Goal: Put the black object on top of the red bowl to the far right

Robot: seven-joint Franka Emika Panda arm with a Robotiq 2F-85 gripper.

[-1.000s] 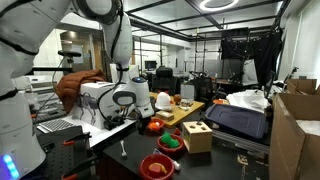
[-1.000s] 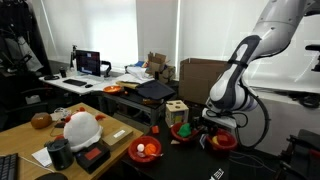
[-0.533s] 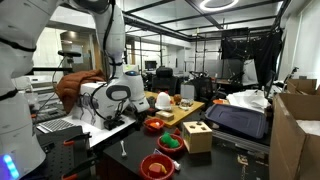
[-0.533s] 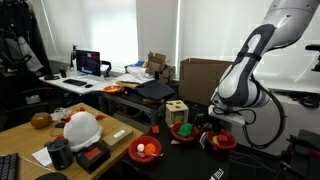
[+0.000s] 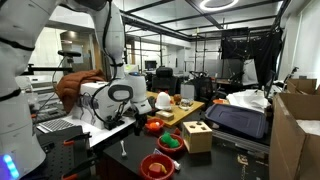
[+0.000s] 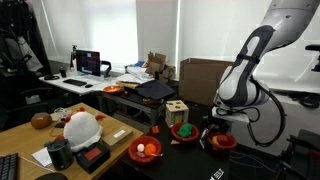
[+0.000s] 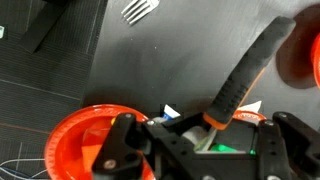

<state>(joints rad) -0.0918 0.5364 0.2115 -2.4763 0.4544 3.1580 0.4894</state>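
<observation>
In an exterior view my pincer [image 5: 134,119] is hanging low over the dark table [image 5: 110,150], just beside a red bowl [image 5: 154,127]. The wooden block [image 5: 197,135] is standing well apart from it. The black object is too small for me to be picking it out here, and the jaws are too blurred to read.

In an exterior view from across the table, my pincer [image 6: 213,127] is hovering just above that red bowl [image 6: 224,142], which is sitting rightmost in a row of three. The black object is not showing here either.

The wrist view is telling me the most. My pincer [image 7: 205,142] is clenched, with the fingertips meeting in the lower middle of the picture. The black object [image 7: 250,65] is showing as a long dark bar with an orange collar at its near end. Its long axis is slanting from the upper right corner down to the very spot where my tips are meeting, so it is lying ahead of me and off to the upper right.

I am judging that I am pinching it by that collar end, but my own fingers are hiding the contact, so I cannot tell for sure. The red bowl [image 7: 75,135] is lying under me at lower left. A second red bowl [image 7: 305,55] is sitting at the right edge, near the bar's far end. A fork [image 7: 140,10] is lying well apart at the top.
</observation>
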